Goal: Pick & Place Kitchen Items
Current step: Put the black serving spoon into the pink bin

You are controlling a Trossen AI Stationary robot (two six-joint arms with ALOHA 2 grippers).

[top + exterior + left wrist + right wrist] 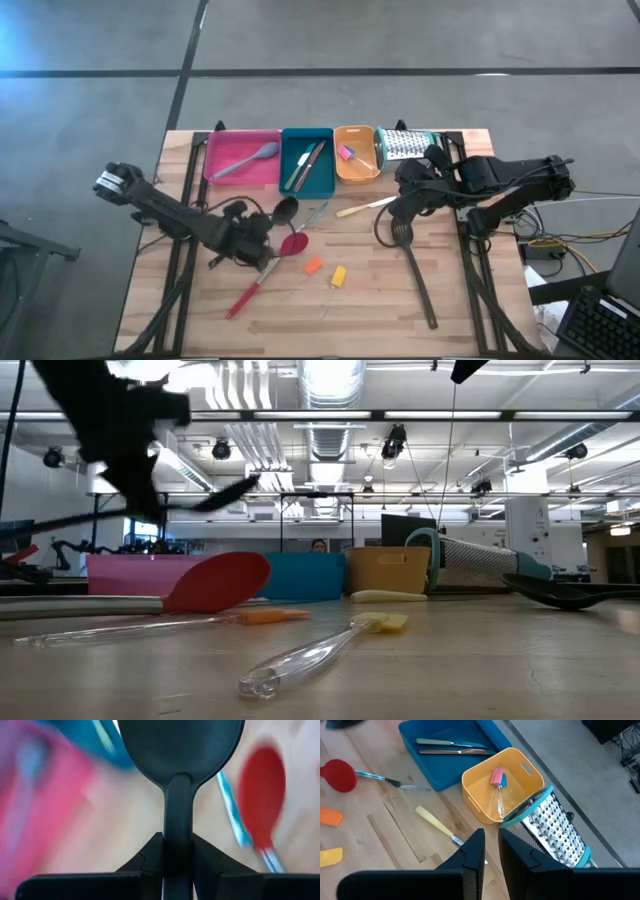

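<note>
Three trays point(308, 188) side by side along the table's point(380, 300) far edge, grater point(403, 143) rightmost.

Left tool point(177, 862) clamping black ladle point(180, 765) — red spoon point(261, 795) beside

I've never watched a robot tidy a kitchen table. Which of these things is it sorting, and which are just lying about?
Being sorted:
black ladle, gripped by the left claw
red spoon
black slotted turner
grey-blue spatula
yellow-handled knife
orange piece and yellow piece

Just there:
pink tray, teal tray, orange tray
grater
</note>
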